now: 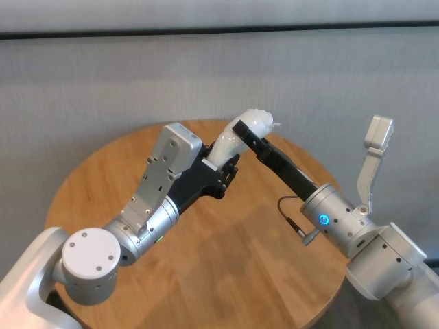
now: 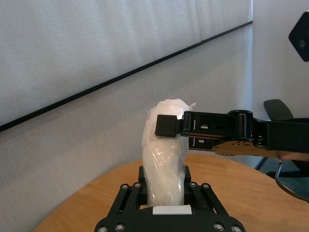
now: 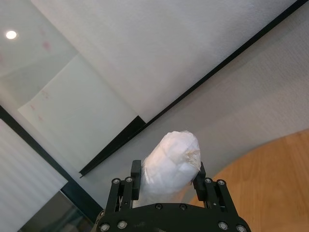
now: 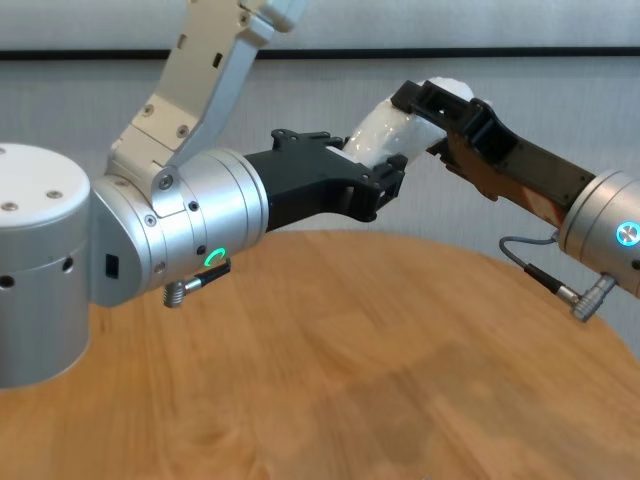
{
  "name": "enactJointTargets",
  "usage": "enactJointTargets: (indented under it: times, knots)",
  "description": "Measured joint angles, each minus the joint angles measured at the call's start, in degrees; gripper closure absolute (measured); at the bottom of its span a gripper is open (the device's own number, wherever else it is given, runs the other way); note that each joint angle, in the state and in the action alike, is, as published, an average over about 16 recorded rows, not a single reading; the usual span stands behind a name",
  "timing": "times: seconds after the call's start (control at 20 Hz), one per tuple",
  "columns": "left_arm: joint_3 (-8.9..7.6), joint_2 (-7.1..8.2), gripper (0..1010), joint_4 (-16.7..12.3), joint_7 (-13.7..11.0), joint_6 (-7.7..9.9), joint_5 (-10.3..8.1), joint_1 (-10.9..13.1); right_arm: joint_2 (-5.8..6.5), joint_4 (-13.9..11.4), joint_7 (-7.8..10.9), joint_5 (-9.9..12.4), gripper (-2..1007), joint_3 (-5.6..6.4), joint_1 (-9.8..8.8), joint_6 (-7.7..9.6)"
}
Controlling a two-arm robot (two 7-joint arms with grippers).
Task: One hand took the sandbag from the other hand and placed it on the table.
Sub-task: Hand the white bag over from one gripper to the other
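Sandbag (image 1: 236,140) held in mid-air above the far part of the round wooden surface (image 1: 226,274), gripped from both ends at once. At left, the left tool (image 1: 225,166), on the green-lit wrist, is pinched shut on the pouch's lower end, its black fingers (image 4: 385,185) pressed against the white plastic on either side. The pouch rises out of that grip, its long axis slanting up and toward the robot's right, with the small twisted tip (image 1: 276,125) pointing right at the top. At right, the right tool (image 1: 248,131), reaching in from the blue-lit wrist, is clamped on the pouch's upper end, one finger pad (image 2: 167,125) lying flat across the bag's side. The right wrist view shows the rounded upper end (image 3: 174,162) bulging between that tool's two fingers. No part of the pouch touches the surface.
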Motion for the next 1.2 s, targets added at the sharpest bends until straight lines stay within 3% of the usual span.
enactJointTargets:
  times: [1.2]
  knots:
    - [0.0,0.0,600,0.0,0.0,-0.01,0.0,0.0,0.0,-0.1,-0.06,0.0,378,0.02,-0.05,-0.08]
